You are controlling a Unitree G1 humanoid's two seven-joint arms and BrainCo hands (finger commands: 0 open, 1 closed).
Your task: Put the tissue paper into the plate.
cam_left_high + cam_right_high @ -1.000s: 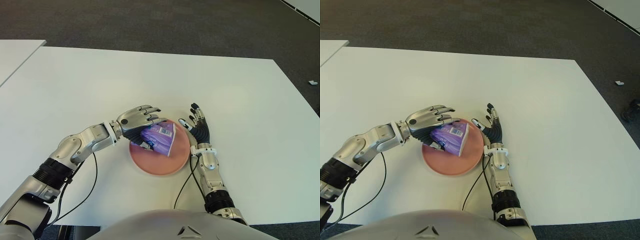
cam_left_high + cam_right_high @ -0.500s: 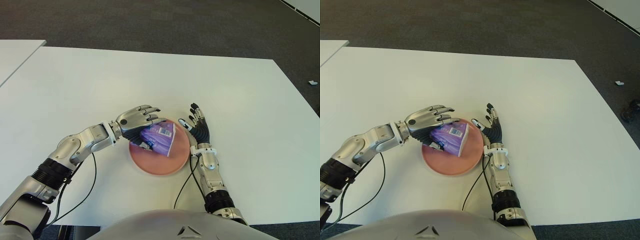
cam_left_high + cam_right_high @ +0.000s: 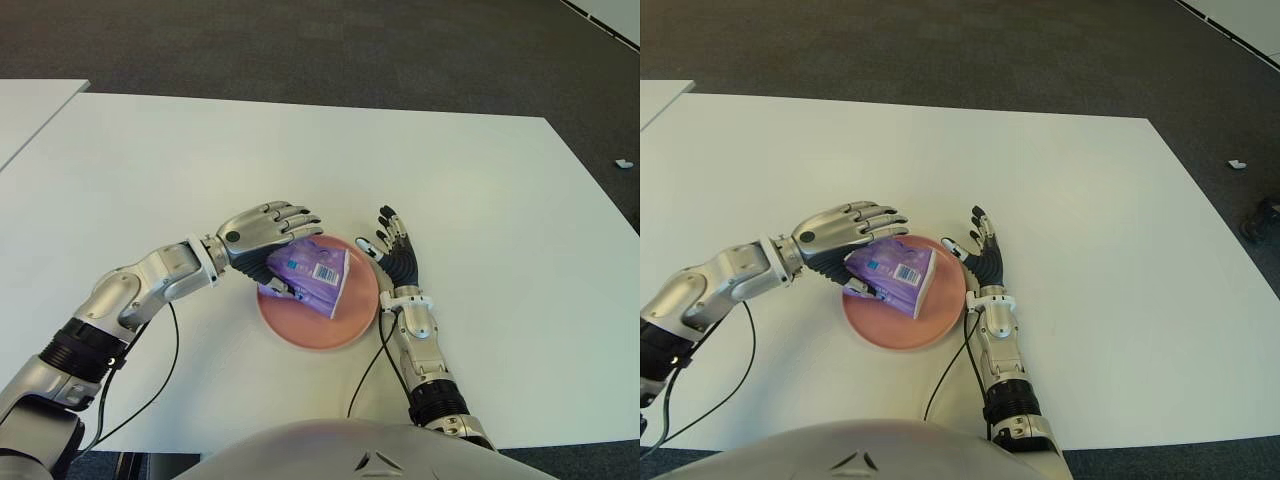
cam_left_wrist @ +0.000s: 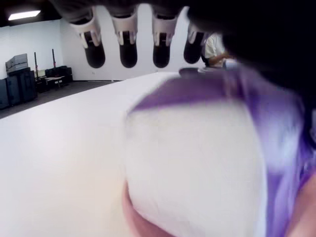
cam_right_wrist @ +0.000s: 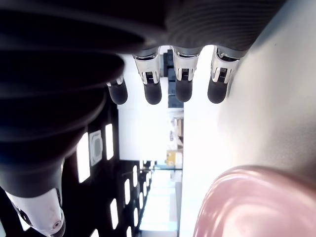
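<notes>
A purple tissue pack with a white end lies tilted in the pink plate near the table's front edge. My left hand hovers over the pack's left side, open, with its fingers stretched out above the pack and its thumb low beside it. In the left wrist view the tissue pack fills the picture under those straight fingers. My right hand shows just right of the plate, open with fingers spread, holding nothing; the plate's rim shows close by it.
The white table stretches bare to the far side and the right. A second white table adjoins at the far left. Black cables hang from both forearms near the front edge. Dark carpet lies beyond.
My left hand has drawn back to the left and risen a little, its fingers still stretched out above the tissue pack. The pack stays in the plate. The right hand has not moved.
</notes>
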